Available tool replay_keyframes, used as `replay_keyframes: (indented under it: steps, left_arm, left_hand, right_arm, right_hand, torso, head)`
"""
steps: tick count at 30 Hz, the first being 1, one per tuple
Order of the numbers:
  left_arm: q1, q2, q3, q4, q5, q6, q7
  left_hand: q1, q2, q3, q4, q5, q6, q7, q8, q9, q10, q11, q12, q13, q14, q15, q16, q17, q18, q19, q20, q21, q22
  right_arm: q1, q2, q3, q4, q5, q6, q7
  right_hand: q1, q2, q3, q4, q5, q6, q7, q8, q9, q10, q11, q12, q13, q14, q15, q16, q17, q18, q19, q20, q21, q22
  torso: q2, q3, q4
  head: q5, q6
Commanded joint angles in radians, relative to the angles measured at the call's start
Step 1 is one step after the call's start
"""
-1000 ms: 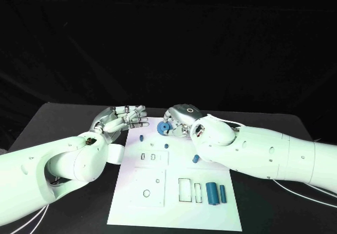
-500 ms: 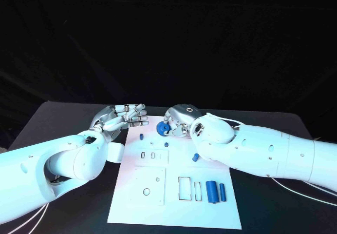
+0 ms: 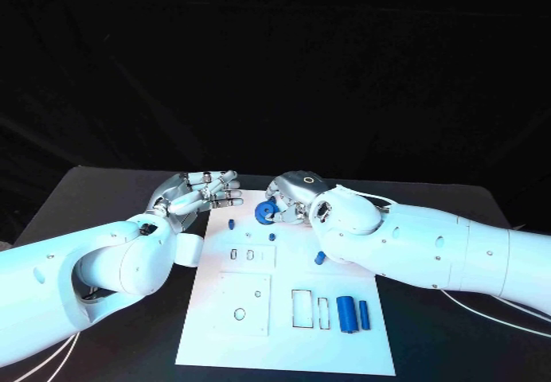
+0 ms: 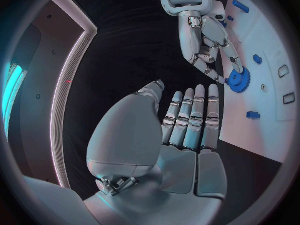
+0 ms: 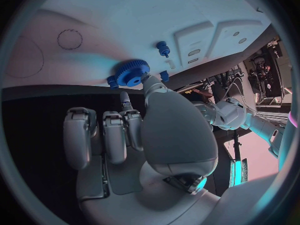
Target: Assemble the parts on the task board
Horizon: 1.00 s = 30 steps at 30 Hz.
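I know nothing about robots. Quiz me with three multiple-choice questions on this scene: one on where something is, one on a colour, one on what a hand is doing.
1. Where is the toothed gear?
A. at the far end of the white task board, by the right hand
B. on the black table beside the board
C. at the near end of the board

2. What colour are the two upright pegs near the gear?
A. red
B. blue
C. yellow

3. What is the left hand doing?
A. gripping a peg
B. pressing on the board
C. holding nothing, fingers extended

Answers:
1. A: the gear is at the far end of the task board, at the right hand.
2. B: both pegs are blue.
3. C: the left hand is empty, with its fingers straight.
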Motion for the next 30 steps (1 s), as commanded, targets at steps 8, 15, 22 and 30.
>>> replay_keyframes:
  steps: [8, 15, 22, 30]
  left_arm:
    - [0.001, 0.007, 0.001, -0.003, 0.001, 0.019, 0.002]
    - [0.001, 0.007, 0.001, -0.004, 0.001, 0.019, 0.001]
    - [0.001, 0.008, 0.001, -0.006, 0.004, 0.012, 0.001]
    - [0.001, 0.008, 0.001, -0.007, 0.005, 0.01, 0.001]
  left_hand:
    - [0.01, 0.001, 0.002, -0.001, -0.004, -0.003, 0.004, -0.007, -0.001, -0.002, 0.006, -0.003, -0.001, 0.002, 0.006, -0.004, 0.001, 0.012, 0.004, -0.003, 0.004, 0.001]
    - [0.009, 0.001, 0.002, -0.001, -0.004, -0.003, 0.004, -0.009, -0.001, -0.002, 0.006, -0.005, -0.001, 0.003, 0.006, -0.005, 0.001, 0.012, 0.004, -0.003, 0.004, 0.001]
    - [0.009, 0.002, 0.002, -0.001, -0.004, -0.003, 0.004, -0.009, -0.001, -0.002, 0.006, -0.005, -0.001, 0.003, 0.006, -0.005, 0.001, 0.012, 0.004, -0.004, 0.004, 0.001]
    - [0.009, 0.002, 0.002, -0.001, -0.004, -0.003, 0.004, -0.009, -0.001, -0.003, 0.007, -0.006, -0.001, 0.003, 0.006, -0.006, 0.001, 0.012, 0.004, -0.004, 0.005, 0.001]
  right_arm:
    - [0.0, 0.0, 0.0, 0.004, 0.014, 0.052, 0.014]
    - [0.0, -0.007, 0.0, 0.009, 0.039, 0.087, 0.022]
    - [0.0, -0.004, -0.001, 0.0, 0.053, 0.096, 0.016]
    - [0.0, -0.006, -0.001, -0.004, 0.053, 0.097, 0.006]
  right_hand:
    - [-0.028, -0.006, -0.001, 0.016, -0.002, 0.041, -0.001, -0.001, 0.006, 0.031, 0.004, 0.011, 0.168, 0.102, 0.007, 0.007, 0.263, -0.018, 0.017, 0.009, 0.004, 0.134]
    - [-0.078, 0.005, -0.004, 0.027, 0.019, 0.078, -0.003, -0.003, 0.009, 0.038, 0.004, 0.02, 0.176, 0.102, 0.006, 0.007, 0.263, -0.019, 0.021, 0.008, 0.009, 0.142]
    - [-0.142, 0.008, -0.01, 0.028, 0.001, 0.075, 0.0, -0.021, 0.006, 0.036, 0.006, 0.017, 0.174, 0.102, 0.008, 0.007, 0.263, -0.019, 0.02, 0.009, 0.007, 0.141]
    - [-0.14, 0.009, -0.005, 0.025, 0.01, 0.073, 0.001, -0.026, 0.005, 0.035, 0.006, 0.016, 0.173, 0.102, 0.009, 0.007, 0.263, -0.019, 0.021, 0.01, 0.007, 0.142]
  torso:
    - [0.0, 0.0003, -0.0006]
    - [0.001, 0.0004, -0.0002]
    - [0.001, 0.0008, 0.0004]
    - [0.0, 0.0008, -0.0007]
  head:
    - [0.0, 0.0]
    - [0.0, 0.0]
    - [0.0, -0.001]
    - [0.003, -0.001]
